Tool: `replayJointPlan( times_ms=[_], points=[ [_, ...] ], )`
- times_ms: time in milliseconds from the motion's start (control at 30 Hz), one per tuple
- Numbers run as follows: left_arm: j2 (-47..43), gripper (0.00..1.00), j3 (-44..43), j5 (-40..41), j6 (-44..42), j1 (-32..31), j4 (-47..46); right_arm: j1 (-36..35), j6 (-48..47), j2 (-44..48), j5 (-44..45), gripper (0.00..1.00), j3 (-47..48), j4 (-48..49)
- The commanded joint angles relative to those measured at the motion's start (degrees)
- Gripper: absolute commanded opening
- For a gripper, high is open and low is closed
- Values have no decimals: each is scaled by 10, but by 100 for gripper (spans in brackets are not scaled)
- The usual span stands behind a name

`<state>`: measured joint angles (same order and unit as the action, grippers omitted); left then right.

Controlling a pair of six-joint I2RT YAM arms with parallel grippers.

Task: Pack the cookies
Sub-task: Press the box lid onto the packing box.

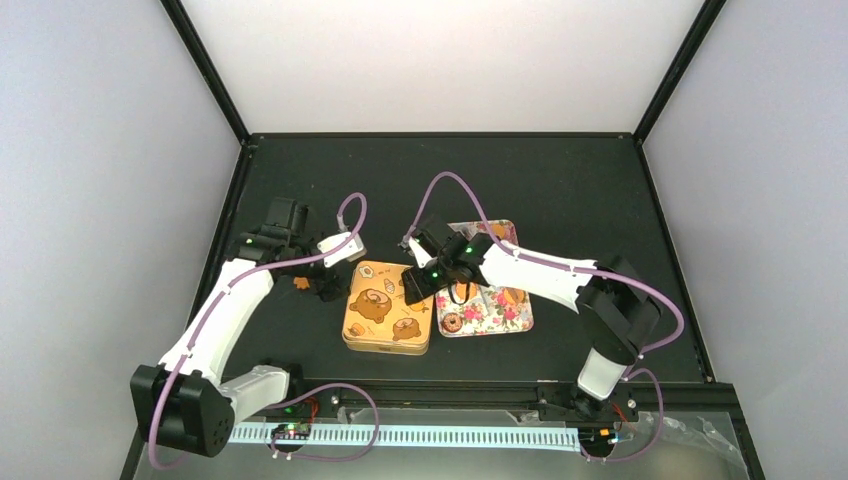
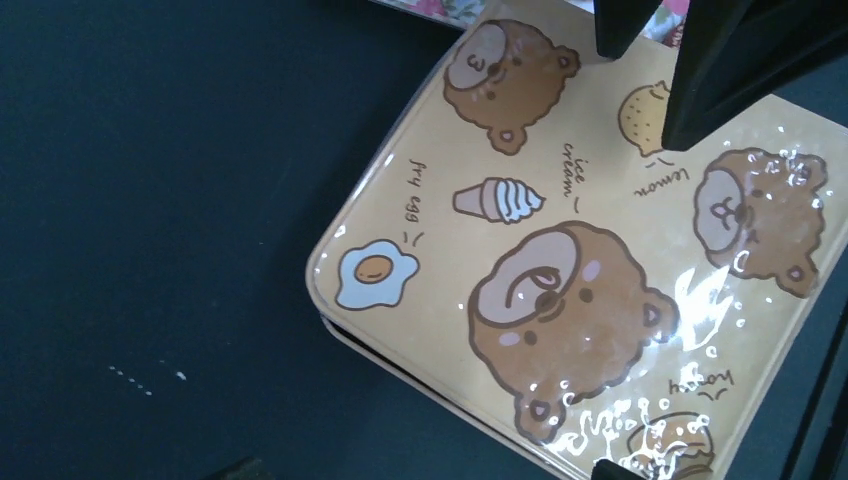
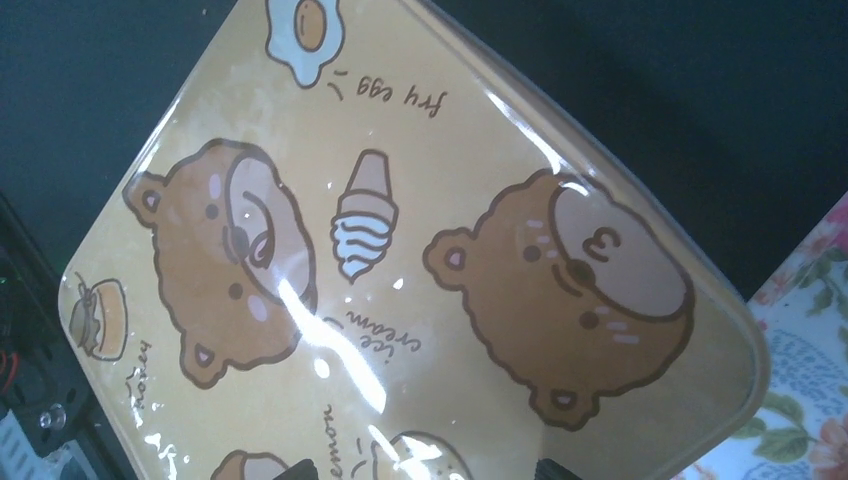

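Observation:
The orange tin lid [image 1: 388, 308], printed with bears, lies on its tin; it fills the left wrist view [image 2: 600, 260] and the right wrist view [image 3: 400, 250]. A dark gap shows under its near corner in the left wrist view. A brown ring-shaped cookie [image 1: 452, 322] and an orange cookie [image 1: 510, 296] lie on the floral tray [image 1: 505, 318]. More orange cookies show at its far end and its right side. My left gripper [image 1: 322, 286] is open beside the tin's left edge, with only its tips showing [image 2: 430, 472]. My right gripper [image 1: 420, 286] is open over the lid's right edge [image 3: 428, 470].
The floral tray touches the tin's right side and shows in the right wrist view [image 3: 810, 340]. A small orange bit [image 1: 300, 283] lies on the black table [image 1: 560, 190] by the left gripper. The right gripper's dark fingers [image 2: 720, 70] hang over the lid's far corner.

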<state>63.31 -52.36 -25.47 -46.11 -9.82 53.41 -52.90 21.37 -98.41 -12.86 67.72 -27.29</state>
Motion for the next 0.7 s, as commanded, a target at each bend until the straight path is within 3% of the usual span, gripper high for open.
replayJointPlan(
  times_ms=[0, 233, 333, 400, 433, 467, 667],
  points=[
    [11, 86, 10, -28, 0, 1, 18, -11, 9, 23, -14, 57, -16, -14],
    [57, 86, 21, 19, 38, 3, -20, -12, 9, 67, -2, 63, 0, -41],
    [42, 98, 28, 50, 59, 15, -54, 7, 5, 112, 30, 72, 16, -65],
    [17, 99, 39, 64, 75, 33, -93, 25, 4, 144, 49, 77, 25, -75],
    [8, 99, 43, 70, 86, 42, -122, 31, -2, 158, 60, 84, 33, -85],
    [0, 99, 47, 74, 97, 50, -143, 37, -7, 171, 73, 97, 40, -94],
    [-28, 99, 104, 109, 204, 69, -318, 83, -25, 245, 212, 100, 39, -115]
  ],
)
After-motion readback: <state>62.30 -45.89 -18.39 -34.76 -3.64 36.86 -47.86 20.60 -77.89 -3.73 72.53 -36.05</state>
